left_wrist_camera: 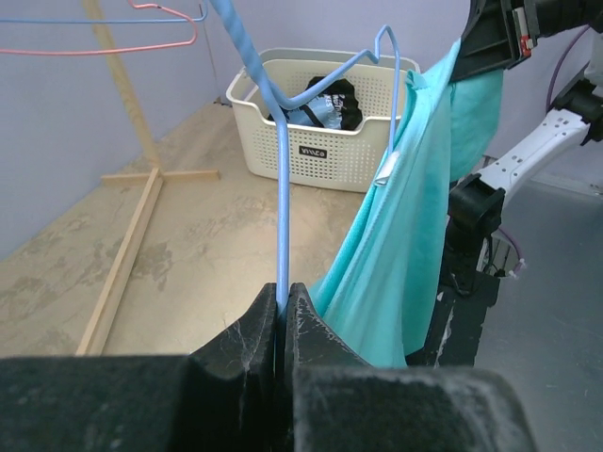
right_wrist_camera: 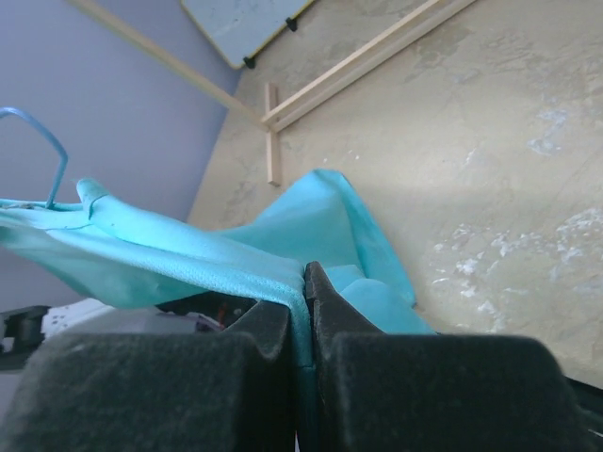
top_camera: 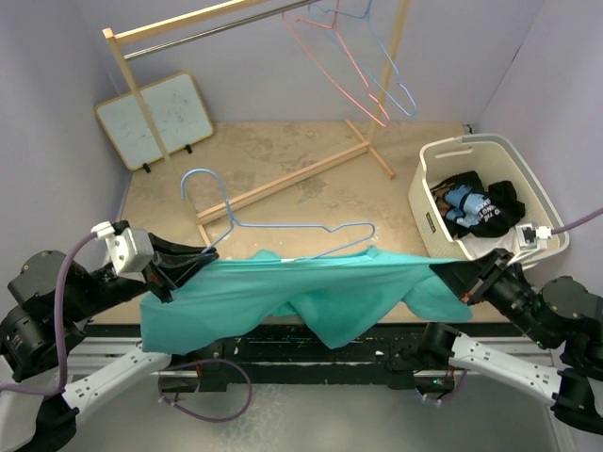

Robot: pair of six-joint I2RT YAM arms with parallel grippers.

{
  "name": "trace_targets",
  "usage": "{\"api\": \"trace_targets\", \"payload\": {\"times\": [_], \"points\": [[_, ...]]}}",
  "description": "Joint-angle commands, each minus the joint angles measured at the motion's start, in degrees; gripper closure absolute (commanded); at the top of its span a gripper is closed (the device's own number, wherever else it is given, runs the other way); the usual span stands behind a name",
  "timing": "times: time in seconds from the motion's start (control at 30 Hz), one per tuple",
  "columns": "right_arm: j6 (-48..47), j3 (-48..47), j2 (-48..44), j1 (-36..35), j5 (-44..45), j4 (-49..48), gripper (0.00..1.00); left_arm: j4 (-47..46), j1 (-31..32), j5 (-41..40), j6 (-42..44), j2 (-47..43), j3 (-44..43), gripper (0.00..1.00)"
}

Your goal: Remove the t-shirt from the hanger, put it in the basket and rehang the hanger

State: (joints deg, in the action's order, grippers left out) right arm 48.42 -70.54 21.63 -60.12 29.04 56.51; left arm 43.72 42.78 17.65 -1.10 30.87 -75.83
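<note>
A teal t-shirt hangs stretched across the near table edge between my two grippers. A light blue wire hanger lies above it, hook to the left, its lower wire partly under the shirt's top edge. My left gripper is shut on the hanger's wire, with the shirt draped to its right. My right gripper is shut on the shirt's right end; the cloth runs between its fingertips. The hanger's right end shows at the left of the right wrist view.
A white laundry basket with dark and blue clothes stands at the right. A wooden clothes rack with pink and blue hangers stands at the back. A whiteboard leans on the back left wall.
</note>
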Motion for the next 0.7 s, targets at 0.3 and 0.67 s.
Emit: {"api": "trace_targets", "payload": {"times": [0.3,0.67], "points": [[-11.5,5.3,4.1,0.1,-9.8,-13.1,0.57,-9.5,-0.5,-2.3,-1.4,2.0,1.8,1.0],[-24.4,-6.2,14.0,0.1,-29.5,-18.6,0.48,-7.5,-0.5,10.9,1.9,10.3,1.3,1.0]]}}
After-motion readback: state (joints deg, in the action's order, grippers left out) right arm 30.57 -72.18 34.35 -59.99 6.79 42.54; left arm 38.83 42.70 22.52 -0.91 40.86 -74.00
